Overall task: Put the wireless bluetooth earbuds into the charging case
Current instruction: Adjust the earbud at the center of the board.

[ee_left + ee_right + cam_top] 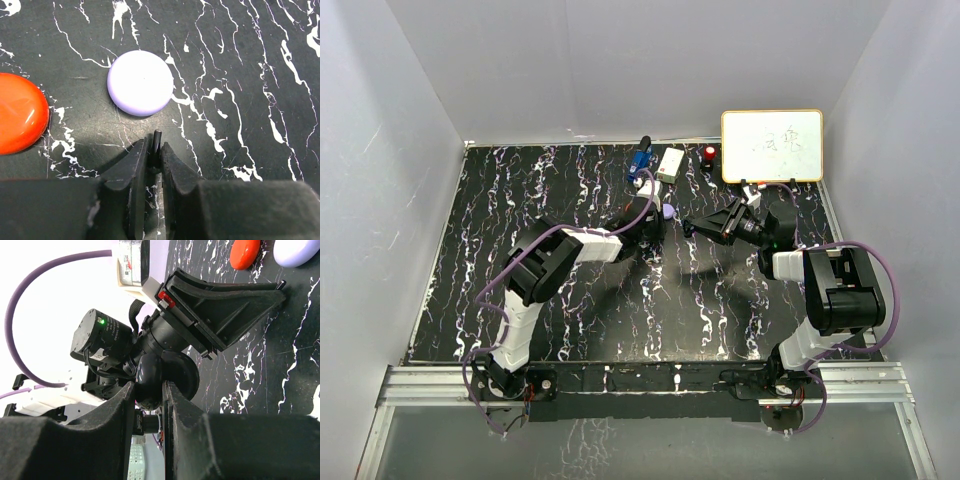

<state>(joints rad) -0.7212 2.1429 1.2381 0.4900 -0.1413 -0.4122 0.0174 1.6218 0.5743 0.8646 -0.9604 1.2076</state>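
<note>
left gripper (154, 146) is pinched narrow on a black earbud (157, 136), whose tip points at the lavender case (141, 82) near it; a red case (20, 120) lies beside. right gripper (150, 387) clamps a black round case (177, 375).

Robotics laboratory test cell. Indicators: plain white panel walls (620, 70) enclose a black marble-pattern bench (470, 250). A left arm (535, 275) and a right arm (835, 290) are bolted to an aluminium rail (420, 382) at the near edge. Purple cables (886, 270) run exposed. A handwritten whiteboard (772, 145) stands at the far right.
</note>
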